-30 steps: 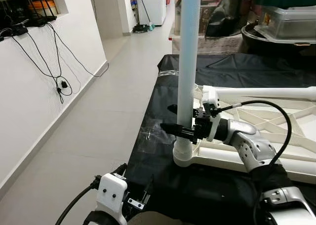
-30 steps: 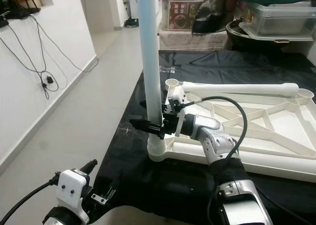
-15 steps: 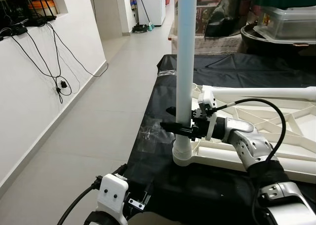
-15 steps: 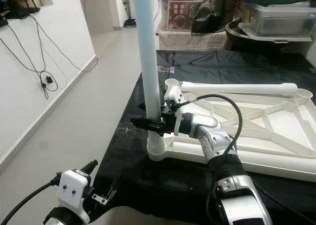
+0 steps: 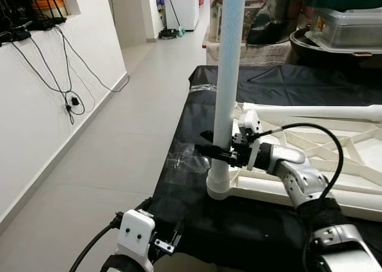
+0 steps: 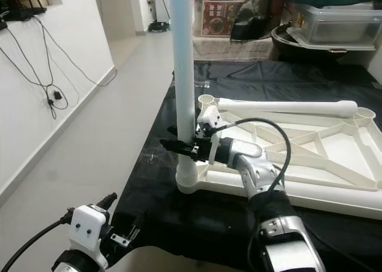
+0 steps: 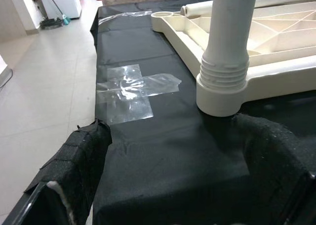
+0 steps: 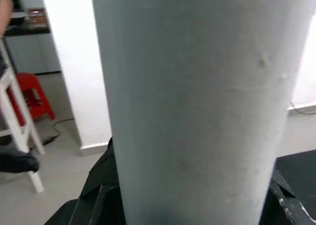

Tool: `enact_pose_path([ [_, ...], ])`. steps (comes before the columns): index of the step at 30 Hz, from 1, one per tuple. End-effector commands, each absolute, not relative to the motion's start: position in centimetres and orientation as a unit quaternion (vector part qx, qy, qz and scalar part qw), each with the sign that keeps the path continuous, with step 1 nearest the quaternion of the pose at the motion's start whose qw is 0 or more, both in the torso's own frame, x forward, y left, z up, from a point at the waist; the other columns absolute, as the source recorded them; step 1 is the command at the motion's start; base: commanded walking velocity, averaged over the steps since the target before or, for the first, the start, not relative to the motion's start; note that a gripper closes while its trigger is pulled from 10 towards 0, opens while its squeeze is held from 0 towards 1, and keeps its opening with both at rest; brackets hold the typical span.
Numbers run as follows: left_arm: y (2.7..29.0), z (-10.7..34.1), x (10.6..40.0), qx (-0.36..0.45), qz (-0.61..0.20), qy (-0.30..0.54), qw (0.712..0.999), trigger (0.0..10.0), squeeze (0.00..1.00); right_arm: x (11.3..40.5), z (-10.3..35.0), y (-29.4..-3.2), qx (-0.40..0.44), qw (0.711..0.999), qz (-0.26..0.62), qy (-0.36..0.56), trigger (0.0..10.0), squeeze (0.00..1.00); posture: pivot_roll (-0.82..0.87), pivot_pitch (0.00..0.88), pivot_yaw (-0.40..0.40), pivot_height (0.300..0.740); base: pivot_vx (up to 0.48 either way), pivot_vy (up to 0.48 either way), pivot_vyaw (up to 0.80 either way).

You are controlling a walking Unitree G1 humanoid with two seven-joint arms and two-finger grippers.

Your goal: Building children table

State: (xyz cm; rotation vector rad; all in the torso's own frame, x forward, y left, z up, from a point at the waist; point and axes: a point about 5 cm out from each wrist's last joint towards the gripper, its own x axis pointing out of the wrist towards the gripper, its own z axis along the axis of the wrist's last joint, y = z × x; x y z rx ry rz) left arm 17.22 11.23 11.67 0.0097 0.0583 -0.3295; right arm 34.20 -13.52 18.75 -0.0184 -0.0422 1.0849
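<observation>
A: While the right gripper [image 5: 210, 151] is clamping the upright table leg [image 5: 227, 75], is anything changing against the earlier frames?

B: Slightly. The leg is leaning differently now: a second ago its top was tilting left, now it is standing nearer plumb over the corner socket [image 5: 219, 187]. The gripper is staying low on the leg, just above the threaded collar.

A: Meaning for the build?

B: My judgement: it is seating or screwing the leg into the near-left corner of the upturned table frame [image 6: 310, 158], lying on the black-covered tabletop [image 7: 148, 151].

A: Left side?

B: The left gripper [image 7: 163, 205] is idling above the tabletop's near-left corner, fingers spread, holding nothing. A second leg [image 6: 286, 107] is lying along the frame's far side.
</observation>
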Motion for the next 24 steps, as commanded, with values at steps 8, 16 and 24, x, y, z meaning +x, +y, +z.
enact_pose_path([
  [8,11.8,11.5,17.4,0.016,-0.158,0.032,0.987,10.0,0.0,33.9,16.2,-15.2,-0.02,0.949,0.313,-0.006,0.0,0.0,0.01,0.044,0.023,0.74,0.0,0.0,0.0],
  [16,11.9,11.6,17.7,0.019,-0.157,0.028,0.987,10.0,0.0,34.5,16.1,-18.0,-0.072,0.994,-0.078,0.022,0.0,0.0,0.01,0.04,0.018,0.74,0.0,0.0,0.0],
  [24,11.6,11.5,17.7,0.02,-0.162,0.027,0.986,10.0,0.0,33.6,16.4,-14.0,0.034,0.964,-0.26,0.035,0.0,0.0,0.02,0.024,0.023,0.74,0.0,0.0,0.0],
])
